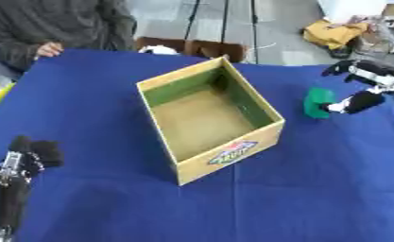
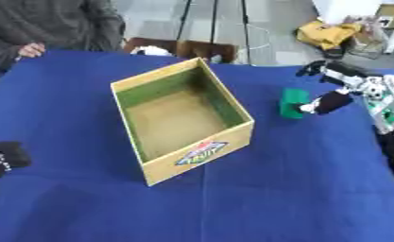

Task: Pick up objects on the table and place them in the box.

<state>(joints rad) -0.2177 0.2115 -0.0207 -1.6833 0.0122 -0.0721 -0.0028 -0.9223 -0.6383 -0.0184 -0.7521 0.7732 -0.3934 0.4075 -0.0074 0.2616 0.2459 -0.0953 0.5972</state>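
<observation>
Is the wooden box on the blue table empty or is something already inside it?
Empty. The box is open at the top and only its bare brown floor shows.

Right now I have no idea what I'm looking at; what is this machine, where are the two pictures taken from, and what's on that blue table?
You are seeing through a humanoid robot's two eyes: both pictures come from one camera in its head, looking down, so they nearly match. A person steers it. The black shapes are its hands. The right hand reaches in from the right, touching a small green object that stands on the blue table; whether it grips it yet I cannot tell. The left hand rests idle at the lower left. In the middle stands an open wooden box, empty as far as shown. The green object is meant to go inside.
</observation>
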